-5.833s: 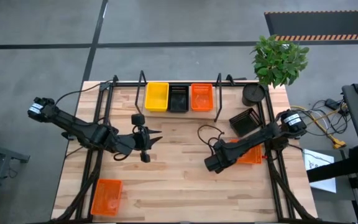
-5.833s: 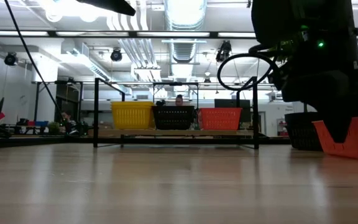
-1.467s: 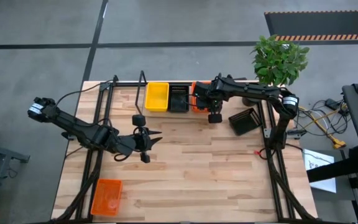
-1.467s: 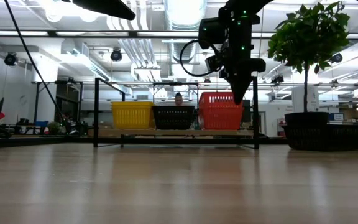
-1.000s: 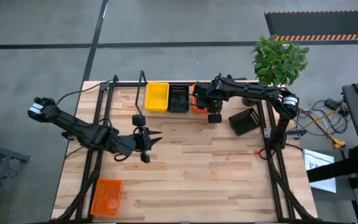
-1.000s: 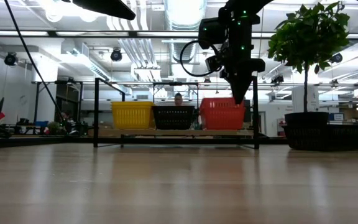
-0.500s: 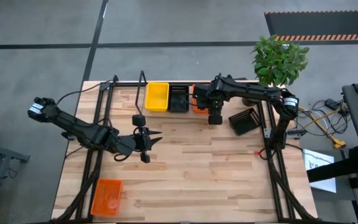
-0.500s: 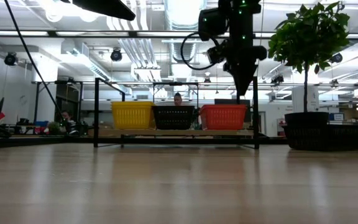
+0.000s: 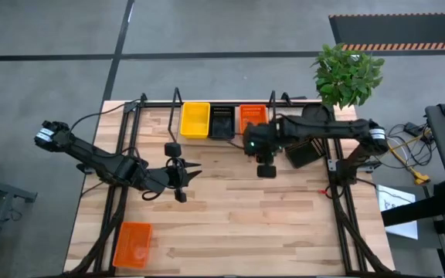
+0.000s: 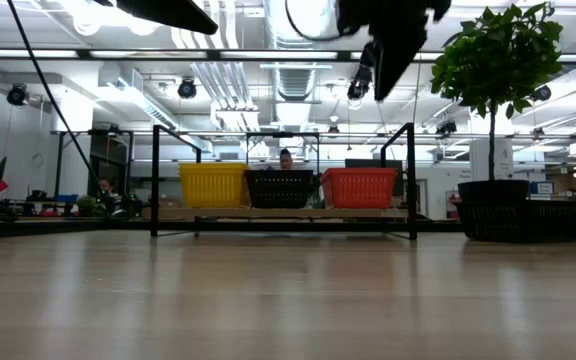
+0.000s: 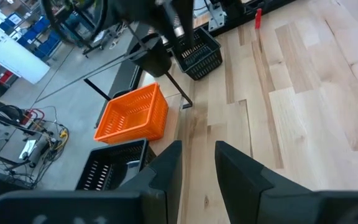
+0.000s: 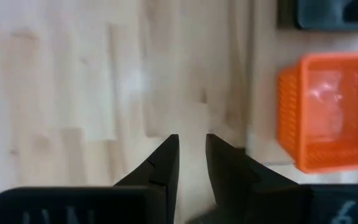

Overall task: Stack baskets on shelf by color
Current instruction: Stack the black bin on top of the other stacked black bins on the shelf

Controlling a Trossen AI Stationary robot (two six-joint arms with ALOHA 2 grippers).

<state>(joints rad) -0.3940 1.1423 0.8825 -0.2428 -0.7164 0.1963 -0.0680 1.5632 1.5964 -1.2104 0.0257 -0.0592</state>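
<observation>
While my right claw (image 9: 264, 171) hangs empty just in front of the shelf (image 9: 224, 102), fingers a narrow gap apart, yellow (image 9: 195, 120), black (image 9: 222, 121) & orange baskets (image 9: 251, 117) sit side by side on it. Left claw (image 9: 182, 182) waits mid-surface (image 9: 230, 216), slightly parted, holding nothing. Another orange basket (image 9: 132, 245) lies far from the shelf, near corner.

Light wood plank surface (image 9: 230, 224). Leafy green plant (image 9: 347, 73) at far right corner of surface, round dark pot (image 9: 315, 116) just beside it, near surface's edge. Small red item (image 9: 319, 188) near surface's right edge. Grey floor (image 9: 52, 38) around surface, hazard-striped mat (image 9: 396, 31) beyond plant. Cables (image 9: 408, 150) right of surface. In low view: ceiling lights and ducts (image 10: 268, 60), person (image 10: 286, 159) far behind surface.
</observation>
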